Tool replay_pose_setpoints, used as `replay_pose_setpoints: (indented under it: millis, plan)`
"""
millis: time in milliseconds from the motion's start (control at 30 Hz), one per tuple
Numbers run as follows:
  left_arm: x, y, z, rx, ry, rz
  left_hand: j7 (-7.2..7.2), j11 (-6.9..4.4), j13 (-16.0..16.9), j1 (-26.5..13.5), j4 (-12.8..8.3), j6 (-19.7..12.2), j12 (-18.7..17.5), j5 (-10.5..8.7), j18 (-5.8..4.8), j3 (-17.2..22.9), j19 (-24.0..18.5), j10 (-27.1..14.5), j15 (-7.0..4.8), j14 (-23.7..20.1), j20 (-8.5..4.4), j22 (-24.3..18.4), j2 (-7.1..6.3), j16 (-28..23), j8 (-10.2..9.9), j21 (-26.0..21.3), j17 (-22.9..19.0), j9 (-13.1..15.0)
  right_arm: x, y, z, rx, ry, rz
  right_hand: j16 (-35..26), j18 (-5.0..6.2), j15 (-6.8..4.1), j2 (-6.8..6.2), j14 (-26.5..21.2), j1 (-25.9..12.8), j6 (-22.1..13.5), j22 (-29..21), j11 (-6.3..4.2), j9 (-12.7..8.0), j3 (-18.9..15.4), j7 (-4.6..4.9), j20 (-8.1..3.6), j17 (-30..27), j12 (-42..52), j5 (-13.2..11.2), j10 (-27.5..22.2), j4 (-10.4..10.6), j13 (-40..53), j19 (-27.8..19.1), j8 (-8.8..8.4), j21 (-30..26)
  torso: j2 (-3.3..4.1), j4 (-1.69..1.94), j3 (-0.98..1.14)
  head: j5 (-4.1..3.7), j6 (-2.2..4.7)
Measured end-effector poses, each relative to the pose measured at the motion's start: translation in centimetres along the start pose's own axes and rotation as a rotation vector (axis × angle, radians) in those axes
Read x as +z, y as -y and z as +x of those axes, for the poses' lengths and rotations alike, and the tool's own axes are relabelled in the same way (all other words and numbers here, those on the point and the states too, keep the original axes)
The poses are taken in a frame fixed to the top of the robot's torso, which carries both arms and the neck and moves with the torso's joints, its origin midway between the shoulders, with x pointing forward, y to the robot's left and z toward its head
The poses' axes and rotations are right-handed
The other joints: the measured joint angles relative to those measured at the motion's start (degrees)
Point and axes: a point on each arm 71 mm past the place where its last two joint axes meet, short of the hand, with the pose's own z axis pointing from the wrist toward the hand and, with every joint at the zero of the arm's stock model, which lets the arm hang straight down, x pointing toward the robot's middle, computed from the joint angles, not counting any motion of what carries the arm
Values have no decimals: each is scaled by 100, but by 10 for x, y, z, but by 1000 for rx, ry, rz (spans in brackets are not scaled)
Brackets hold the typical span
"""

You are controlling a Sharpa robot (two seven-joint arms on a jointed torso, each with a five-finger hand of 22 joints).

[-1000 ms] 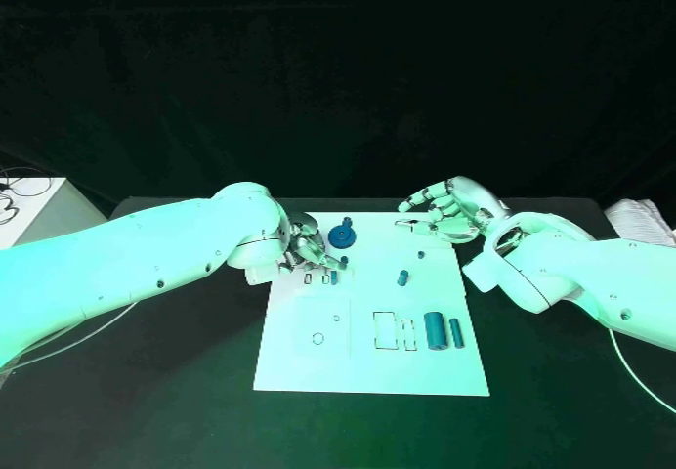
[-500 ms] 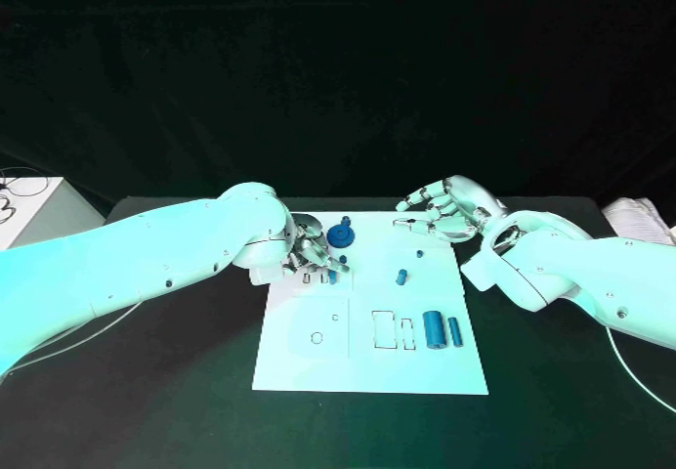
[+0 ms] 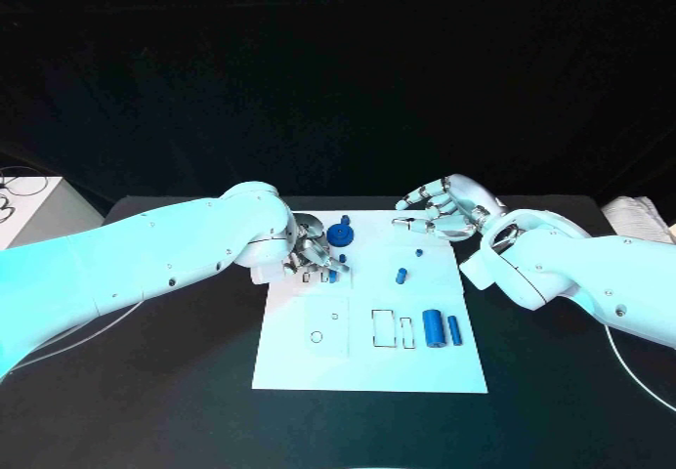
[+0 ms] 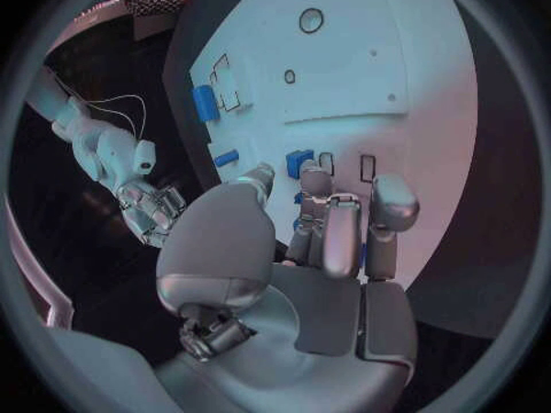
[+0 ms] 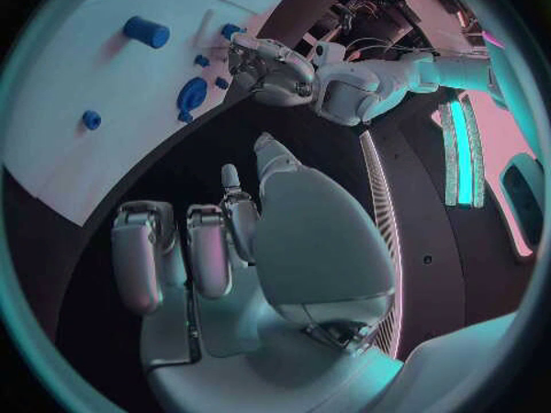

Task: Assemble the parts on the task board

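I see both hands unmoved: left hand (image 3: pixel 313 253) fingers curled over small blue parts (image 3: pixel 332 276) on the matte white task board (image 3: pixel 369 367), grip unclear; right hand (image 3: pixel 443 208) curled, empty.

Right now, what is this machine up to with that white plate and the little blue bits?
It is fitting small blue parts into the task board. The left hand works with its fingertips down at a small blue piece by the board's far slots. The right hand hovers at the far edge, holding nothing. Two blue cylinders lie unused.
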Motion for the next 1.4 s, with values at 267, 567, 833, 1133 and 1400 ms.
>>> replay_pose_setpoints:
  millis: [267, 567, 833, 1133, 1400]
  plan:
    - [2, -2, -1, 1, -4, -8, -20, 0, 25, 104, -6, -20, 44, 0, 0, 54, 0, 0, -20, 20, 0, 30, 43, 21, 27, 0, 29, 28, 0, 0, 0, 0, -1, 1, 0, 0, 0, 0, 0, 0, 0, -1, 0, -1, 0, 0, 0, 0, 0, 0, 0, 0, 0, 0, 0, 0, -3, 1, 0, 1, -8]
    - [4, -1, -1, 6, -12, -11, -20, -21, 34, 188, -5, -20, 67, 0, 1, 148, 0, 21, -20, 20, 0, 39, 66, 21, 27, 27, 46, 47, 1, 0, 1, 0, -2, 1, 0, 0, 0, 0, 0, 0, 0, -1, 0, -1, 0, 0, 0, -1, 0, -1, 0, 0, 0, 0, 0, 0, -3, 2, -1, -9, -18]
    - [5, 0, 0, 12, -20, -12, -39, -21, 36, 303, -31, -40, 68, 0, 2, 220, 0, 21, -20, 20, 0, 53, -2, 42, 27, 27, 50, 71, 1, 0, 1, 0, -3, 1, 0, 0, 0, 0, 0, 0, 0, -2, 0, -1, 0, 0, 0, -2, 0, -1, 0, 0, 0, 0, 0, 0, -3, 1, 1, -5, -21]
    - [5, -1, 1, 19, -33, -13, -40, -20, 35, 602, -57, -40, 81, 0, 2, 465, -1, 20, -21, 21, 0, 76, -33, 42, 27, 51, 76, 96, 1, 0, 1, 0, -4, 2, 0, 0, 0, 0, 0, 0, 0, -2, 0, -1, 0, 0, 0, -2, 0, -1, 0, 0, -1, 0, 0, 0, -3, 2, 2, -9, -25]
    - [4, -1, 0, 19, -36, -12, -45, -54, 27, 980, -76, -82, 93, -29, 2, 1488, 20, 27, -42, 42, -20, 109, -168, 81, -55, 74, 149, 93, 1, 0, 1, -1, -4, 2, 0, 0, 0, 0, 0, 0, 0, -3, 0, -1, 0, 0, 0, -2, 0, -1, 0, 0, -1, 0, 0, 0, -3, 2, 4, -19, -29]
